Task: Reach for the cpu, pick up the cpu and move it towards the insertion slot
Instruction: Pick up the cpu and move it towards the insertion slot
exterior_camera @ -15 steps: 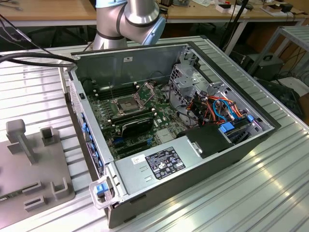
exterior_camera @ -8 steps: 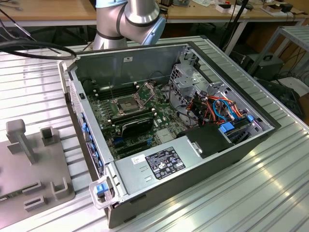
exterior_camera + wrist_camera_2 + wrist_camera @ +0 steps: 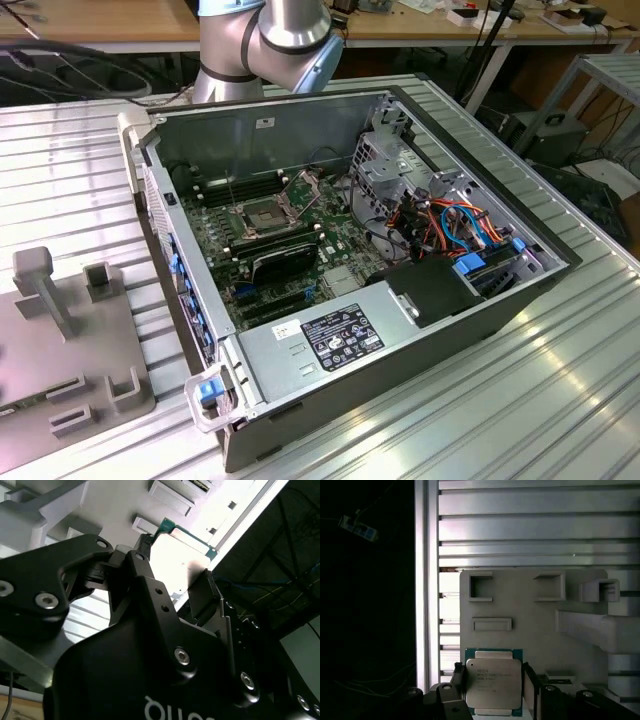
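Fingers of my black claw sit closed against opposite sides of the small flat square cpu with its dull silver-grey metal face and green rim, gripping it. In both wrist views the chip hangs above the pale grey plastic fixture with raised notches, which lies on the ribbed aluminium surface. In the exterior view, the square dark insertion slot with its silver frame sits on the green motherboard inside the open grey computer case, well apart from the fixture at the surface's edge on the exterior view's left.
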